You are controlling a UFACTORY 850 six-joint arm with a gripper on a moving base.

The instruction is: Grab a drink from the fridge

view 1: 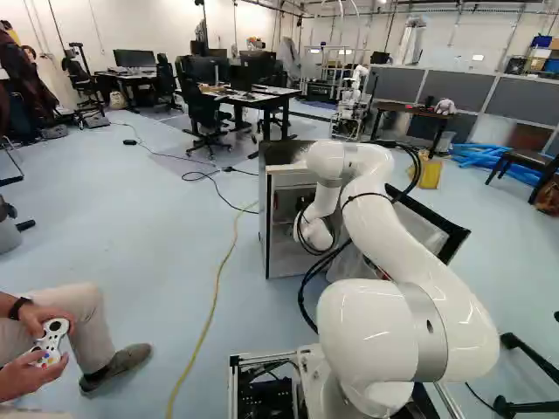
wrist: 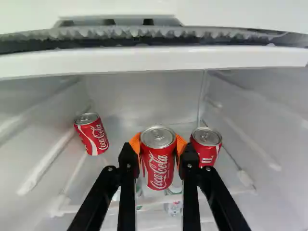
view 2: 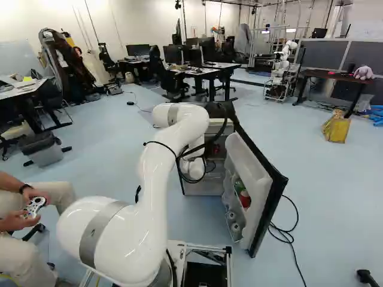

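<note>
Pincer [wrist: 158, 143] closed around a red can [wrist: 158, 159] inside the fridge [view 1: 272, 231]

The pincer grips the red can from two sides with its orange pads [wrist: 181, 144]. Room is tighter toward the second can [wrist: 210, 149], just beside one finger, and wider toward the third can [wrist: 92, 134], which looks tilted near the opposite side wall [wrist: 33, 130]. Molded ledges run along both side walls. Above the cans, a white front edge [wrist: 154, 58] spans the compartment, with a frosted strip [wrist: 144, 32] over it.

Clear containers [wrist: 173, 208] show lower down, partly hidden by the pincer; their contents cannot be told.

The arm [view 2: 157, 173] reaches in through the fridge's open front. The door [view 2: 269, 185] stands swung open beside it, its inner bins holding a green item [view 2: 239, 186], a red item [view 2: 245, 199] and pale rounded things [view 2: 235, 228].
</note>
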